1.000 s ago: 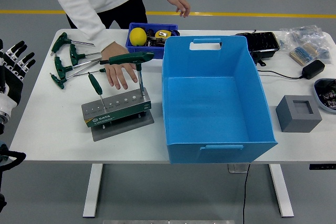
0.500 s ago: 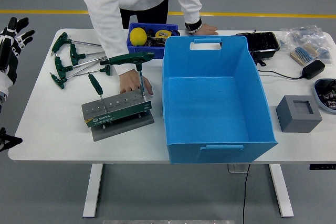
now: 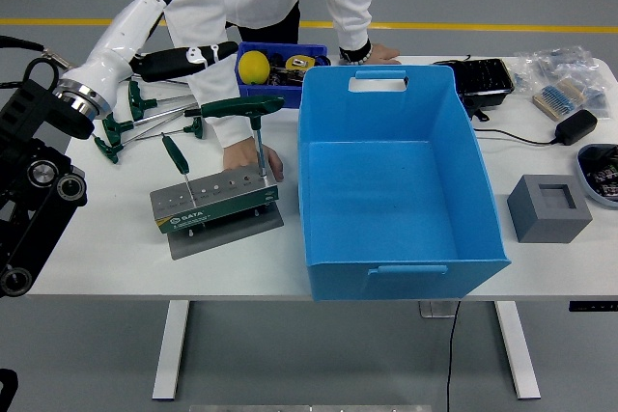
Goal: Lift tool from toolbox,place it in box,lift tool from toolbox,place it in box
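The grey-green toolbox stand [image 3: 214, 202] sits at the table's front left. A large green T-handle wrench [image 3: 238, 106] and a small green-handled tool [image 3: 174, 153] stand upright in it. The big blue box [image 3: 401, 176] stands just right of it, with nothing inside. My left hand [image 3: 188, 57] hovers over the back left of the table, fingers spread and holding nothing, well behind the stand. A person at the far side rests one hand [image 3: 253, 157] on the table right behind the stand and the other hand [image 3: 373, 50] on the far edge.
Several loose green T-handle wrenches [image 3: 135, 123] lie at the back left under my arm. A small dark-blue bin [image 3: 280, 69] holds a yellow ball and a tape measure. At the right are a black tray [image 3: 480, 80], a charger [image 3: 576, 126] and a grey block [image 3: 547, 207].
My left arm has swung in from the left edge and up over the table's back left. The person's hand moved up against the back of the stand and their other hand came down on the far edge.
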`<action>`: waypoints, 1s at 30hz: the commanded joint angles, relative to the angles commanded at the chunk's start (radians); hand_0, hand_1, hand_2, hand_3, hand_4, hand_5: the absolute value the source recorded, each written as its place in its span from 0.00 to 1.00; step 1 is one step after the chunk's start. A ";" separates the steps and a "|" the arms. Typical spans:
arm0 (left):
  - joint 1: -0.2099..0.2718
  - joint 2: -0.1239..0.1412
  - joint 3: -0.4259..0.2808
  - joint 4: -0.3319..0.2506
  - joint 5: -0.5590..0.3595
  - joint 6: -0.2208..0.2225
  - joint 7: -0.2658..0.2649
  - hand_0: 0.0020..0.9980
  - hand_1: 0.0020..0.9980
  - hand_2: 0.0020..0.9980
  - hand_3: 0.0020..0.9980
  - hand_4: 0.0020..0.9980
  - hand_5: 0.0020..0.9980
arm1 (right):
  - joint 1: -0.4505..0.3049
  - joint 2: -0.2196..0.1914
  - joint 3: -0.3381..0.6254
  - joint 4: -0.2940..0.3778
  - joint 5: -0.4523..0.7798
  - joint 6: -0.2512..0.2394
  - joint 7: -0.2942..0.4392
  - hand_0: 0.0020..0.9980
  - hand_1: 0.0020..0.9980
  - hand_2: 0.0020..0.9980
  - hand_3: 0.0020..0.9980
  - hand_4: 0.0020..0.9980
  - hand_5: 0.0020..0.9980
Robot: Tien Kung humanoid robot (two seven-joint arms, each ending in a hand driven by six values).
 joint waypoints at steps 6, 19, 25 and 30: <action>-0.054 -0.037 0.069 0.083 0.115 -0.039 0.052 1.00 1.00 1.00 0.94 1.00 0.55 | 0.002 0.000 -0.007 0.001 0.002 -0.003 -0.001 0.79 0.77 0.82 0.62 0.83 0.75; -0.074 -0.060 0.148 0.096 0.076 -0.117 0.152 0.86 0.89 0.92 0.88 1.00 0.58 | 0.001 -0.003 -0.019 0.000 0.005 -0.005 0.001 0.79 0.76 0.81 0.61 0.83 0.74; -0.084 -0.065 0.179 0.116 0.077 -0.133 0.162 0.77 0.81 0.86 0.83 1.00 0.59 | 0.002 -0.004 -0.020 0.001 0.005 -0.007 0.002 0.79 0.76 0.81 0.61 0.83 0.74; -0.103 -0.070 0.205 0.139 0.109 -0.127 0.159 0.77 0.81 0.86 0.83 1.00 0.59 | 0.004 -0.005 -0.020 0.001 0.004 -0.008 0.004 0.79 0.76 0.81 0.61 0.83 0.74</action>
